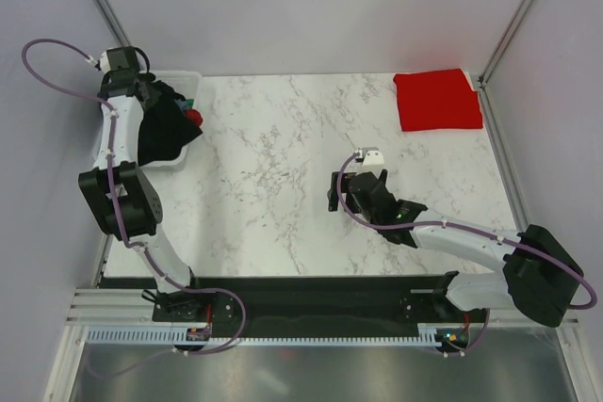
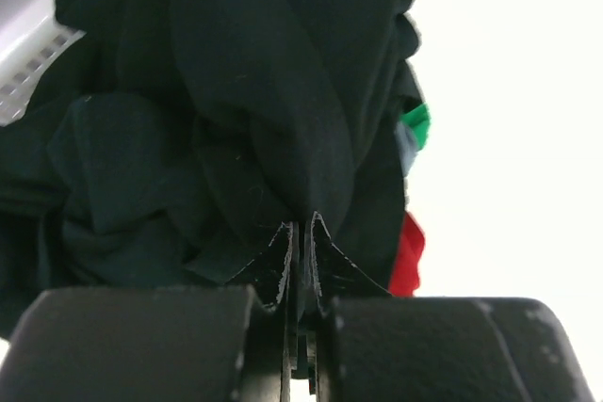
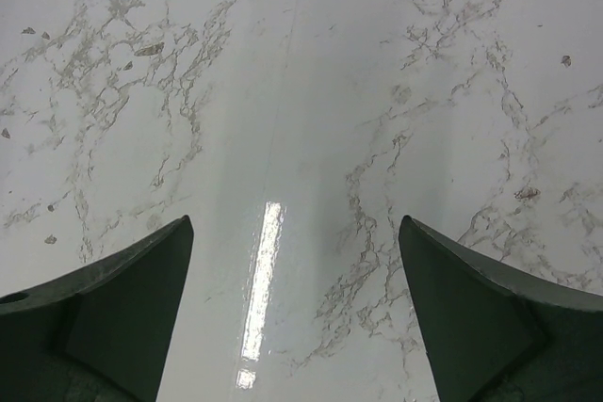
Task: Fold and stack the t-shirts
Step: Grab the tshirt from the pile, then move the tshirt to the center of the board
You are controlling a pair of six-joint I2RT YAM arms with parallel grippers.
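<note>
Along the near edge both arm bases are bolted to a dark strip, the left arm on the left and the right one on the right. The right arm lies low from its base, reaching left and away, so the right gripper (image 3: 294,233) sits over the middle of the marble table (image 1: 273,204). Its two fingers are spread wide with only bare tabletop between them. Around it the tabletop is free on all sides, out to the near edge and the right-hand edge.

The left arm rises from its base, bends at the elbow beside the table's left edge and runs on to the far-left corner. There one white basket (image 1: 181,74) stands at the table's left edge. The left gripper (image 2: 301,229) is over it, fingers pressed together on a fold of one black t-shirt (image 2: 236,91). The shirt hangs bunched below the gripper and spills over the basket's right rim. Behind it a scrap of green cloth (image 2: 415,125) and a scrap of red cloth (image 2: 408,253) show in the basket; how many garments they belong to cannot be told.

In the far-right corner one red t-shirt (image 1: 438,101) lies folded flat, near the right edge and well apart from both grippers.
</note>
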